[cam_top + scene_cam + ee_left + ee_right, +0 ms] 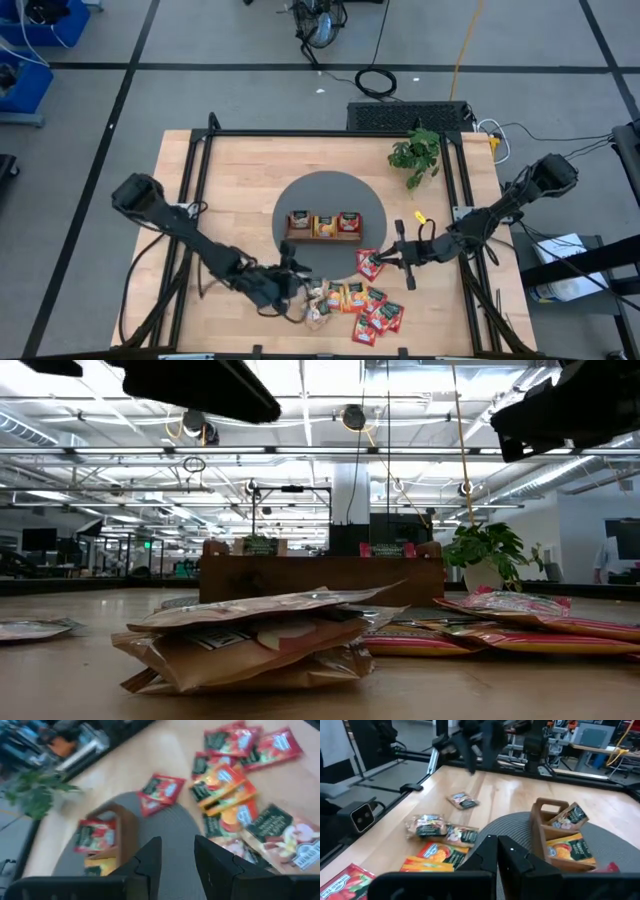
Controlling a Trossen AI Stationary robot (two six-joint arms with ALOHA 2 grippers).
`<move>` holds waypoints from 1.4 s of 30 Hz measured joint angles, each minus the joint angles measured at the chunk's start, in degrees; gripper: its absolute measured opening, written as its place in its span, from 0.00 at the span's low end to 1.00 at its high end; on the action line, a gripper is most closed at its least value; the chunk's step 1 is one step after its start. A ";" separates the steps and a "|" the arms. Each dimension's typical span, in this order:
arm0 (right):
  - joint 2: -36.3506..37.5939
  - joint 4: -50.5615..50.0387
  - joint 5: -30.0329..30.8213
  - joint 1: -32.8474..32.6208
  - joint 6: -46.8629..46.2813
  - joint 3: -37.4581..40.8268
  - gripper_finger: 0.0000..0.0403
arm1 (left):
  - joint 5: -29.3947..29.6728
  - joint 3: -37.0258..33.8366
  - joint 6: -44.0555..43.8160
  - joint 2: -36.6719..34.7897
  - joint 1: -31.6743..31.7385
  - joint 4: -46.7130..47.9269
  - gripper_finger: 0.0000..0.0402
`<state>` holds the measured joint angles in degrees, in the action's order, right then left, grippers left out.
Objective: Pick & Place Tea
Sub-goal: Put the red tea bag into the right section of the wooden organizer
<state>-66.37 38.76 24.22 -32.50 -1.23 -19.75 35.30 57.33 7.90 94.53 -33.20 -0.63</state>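
Note:
Several tea sachets lie flat on the table near its front edge: tan ones (320, 297) (250, 640), orange ones (351, 296) and red ones (378, 315) (245, 742). Two overlapping red sachets lie on the rim of the grey round mat (325, 190). The brown wooden tray (322, 228) (560, 837) stands on the mat with a sachet in each of its three compartments. My left gripper (298, 273) (177, 862) hovers open left of the pile, nothing between its fingers. My right gripper (386, 257) (498, 851) is shut and empty, just right of the mat.
A small potted plant (415, 155) (488, 555) stands at the far right of the table. A black frame rail (330, 133) runs along the table's far edge. Bare wood (230, 200) lies left of the mat.

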 joint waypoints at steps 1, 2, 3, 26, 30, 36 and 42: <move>0.06 0.09 0.99 -0.32 0.04 0.00 0.00 | 0.42 -1.84 -0.32 -2.07 -0.09 -1.81 0.30; 0.18 0.79 2.45 -0.68 0.23 0.02 0.00 | 0.87 -3.75 -0.70 -4.61 -0.30 -2.74 0.30; 0.23 1.50 3.88 -1.01 0.35 -0.01 0.00 | 1.45 -5.45 -0.98 -6.95 -0.86 -4.22 0.30; 0.00 2.95 7.86 -5.57 -11.21 4.92 0.00 | -2.47 -30.25 -0.52 -19.47 5.88 -26.41 0.30; 0.02 3.24 10.30 -7.48 -13.87 7.47 0.00 | -17.30 -25.21 0.33 -13.45 7.47 -32.68 0.30; 0.02 3.29 10.20 -7.88 -15.90 9.38 0.00 | -21.07 -7.95 8.58 3.26 11.01 -27.90 0.30; 0.04 0.39 9.80 -7.86 -23.49 9.77 0.00 | -30.87 6.67 8.76 14.93 14.52 -18.50 0.30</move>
<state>-66.32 39.15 34.02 -40.36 -24.73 -9.98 4.43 64.00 16.66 109.45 -18.68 -19.13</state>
